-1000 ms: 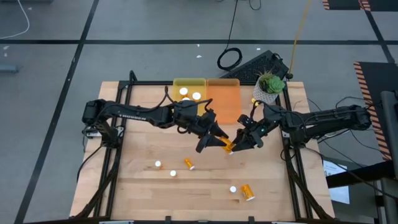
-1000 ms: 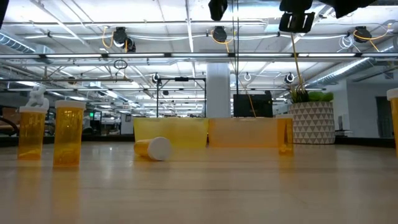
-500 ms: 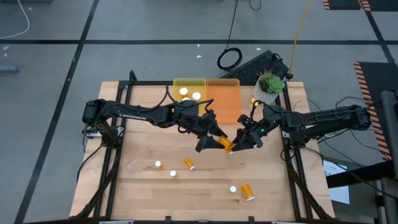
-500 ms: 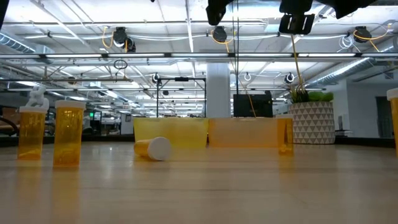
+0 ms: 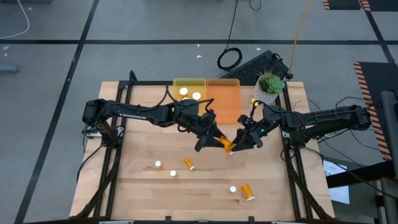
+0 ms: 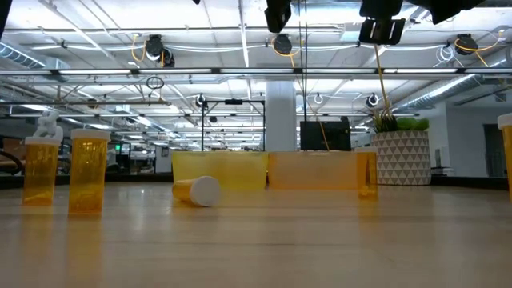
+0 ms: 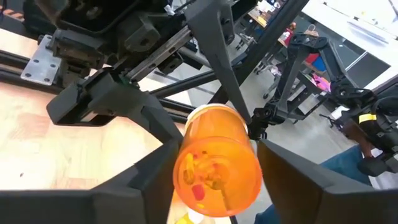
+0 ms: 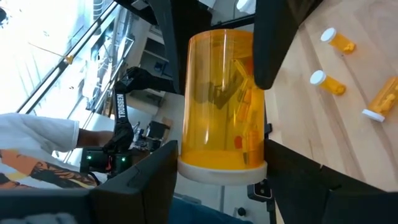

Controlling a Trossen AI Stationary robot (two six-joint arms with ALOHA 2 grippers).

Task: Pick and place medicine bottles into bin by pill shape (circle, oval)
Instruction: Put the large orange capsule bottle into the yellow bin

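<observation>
nothing moved, bottle (image 5: 227, 146) clamped between left gripper (image 5: 217, 142) and right gripper (image 5: 237, 145), mid-air

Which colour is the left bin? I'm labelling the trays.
Yellow, translucent; the left bin shows best in the high view.

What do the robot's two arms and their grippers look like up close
Both arms are dark, slender and jointed, with black cables along them; the left arm bears pale lettering on one link. The left gripper and right gripper each end in two angular, flat-sided matte black fingers.
</observation>
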